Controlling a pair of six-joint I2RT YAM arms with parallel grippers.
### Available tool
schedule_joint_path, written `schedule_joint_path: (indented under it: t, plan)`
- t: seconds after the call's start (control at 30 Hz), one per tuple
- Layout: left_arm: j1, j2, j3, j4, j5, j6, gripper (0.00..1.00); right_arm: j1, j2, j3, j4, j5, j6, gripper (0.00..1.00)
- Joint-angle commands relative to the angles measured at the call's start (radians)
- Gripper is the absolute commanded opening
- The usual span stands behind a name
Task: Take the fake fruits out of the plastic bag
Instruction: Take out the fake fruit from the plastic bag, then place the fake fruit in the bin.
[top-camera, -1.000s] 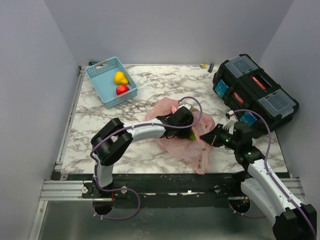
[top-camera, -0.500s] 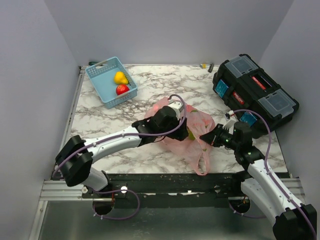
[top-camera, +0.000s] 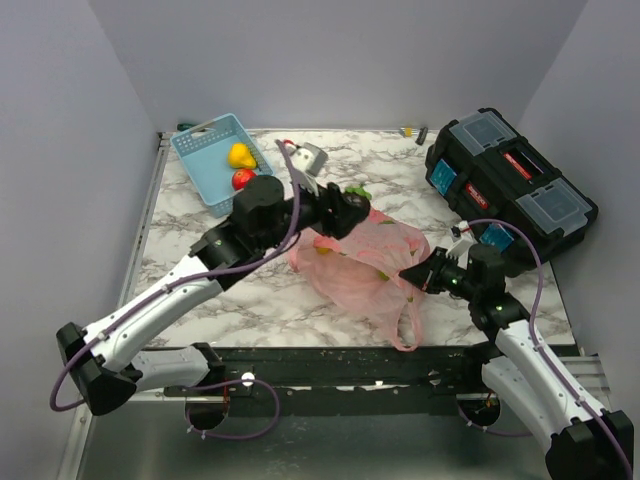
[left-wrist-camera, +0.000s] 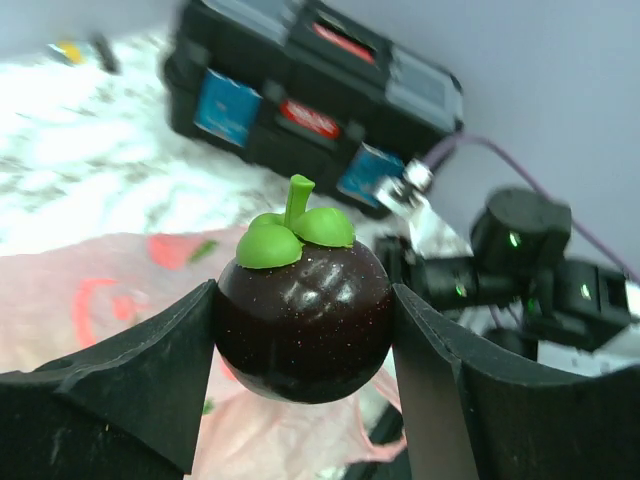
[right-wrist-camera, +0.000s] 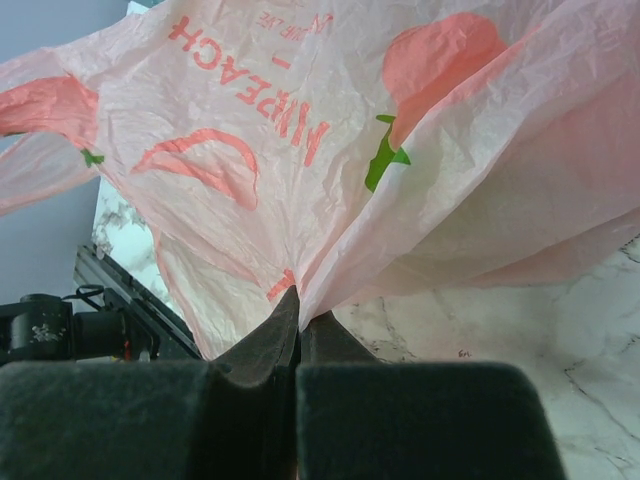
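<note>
My left gripper (top-camera: 350, 203) is shut on a dark mangosteen (top-camera: 356, 194) with green leaves and holds it in the air above the far edge of the pink plastic bag (top-camera: 365, 255). In the left wrist view the mangosteen (left-wrist-camera: 303, 320) fills the gap between my fingers (left-wrist-camera: 150, 390). My right gripper (top-camera: 414, 276) is shut on the bag's right side, pinching a fold of it (right-wrist-camera: 300, 150) and holding it up. I cannot make out any other fruit through the bag. A yellow pear (top-camera: 240, 155) and a red apple (top-camera: 243, 179) lie in the blue basket (top-camera: 205, 140).
A black toolbox (top-camera: 510, 185) stands at the back right, close to my right arm; it also shows in the left wrist view (left-wrist-camera: 310, 90). The basket sits at the back left. One bag handle (top-camera: 405, 325) trails toward the table's front edge.
My left gripper has lifted out of the bag with the mangosteen and moved up and toward the back. The right gripper has kept its hold on the bag.
</note>
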Motion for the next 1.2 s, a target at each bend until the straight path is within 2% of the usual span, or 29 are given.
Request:
schedule_joint_path:
  t: [0.0, 0.1, 0.27, 0.33, 0.43, 0.53, 0.6, 0.83, 0.93, 1.17]
  plan:
    - [0.158, -0.046, 0.053, -0.148, -0.201, -0.019, 0.37, 0.004, -0.019, -0.017, 0.018, -0.015, 0.002, 0.01]
    - [0.306, -0.059, 0.014, -0.212, -0.273, -0.136, 0.35, 0.005, -0.022, -0.017, 0.018, -0.019, 0.001, 0.01]
    - [0.593, -0.062, -0.118, -0.183, -0.186, -0.345, 0.26, 0.004, -0.032, -0.020, 0.016, -0.026, 0.001, 0.01]
    - [0.675, -0.035, -0.140, -0.128, -0.191, -0.337, 0.26, 0.004, -0.037, -0.020, 0.018, -0.027, 0.001, 0.01]
    - [0.759, 0.056, -0.075, -0.143, -0.260, -0.310, 0.26, 0.004, -0.041, -0.021, 0.018, -0.030, 0.003, 0.01]
    - [0.817, 0.191, 0.027, -0.176, -0.275, -0.282, 0.26, 0.004, -0.049, -0.022, 0.017, -0.034, 0.002, 0.01]
    - [0.838, 0.307, 0.143, -0.242, -0.258, -0.230, 0.22, 0.004, -0.057, -0.025, 0.016, -0.036, 0.003, 0.01]
    - [0.866, 0.759, 0.695, -0.679, -0.327, -0.125, 0.22, 0.004, -0.078, -0.029, 0.016, -0.042, 0.005, 0.01]
    - [0.868, 0.861, 0.781, -0.758, -0.380, -0.091, 0.22, 0.005, -0.079, -0.029, 0.016, -0.043, 0.005, 0.01]
    - [0.893, 0.924, 0.758, -0.771, -0.314, -0.072, 0.29, 0.004, -0.077, -0.029, 0.018, -0.044, 0.004, 0.01]
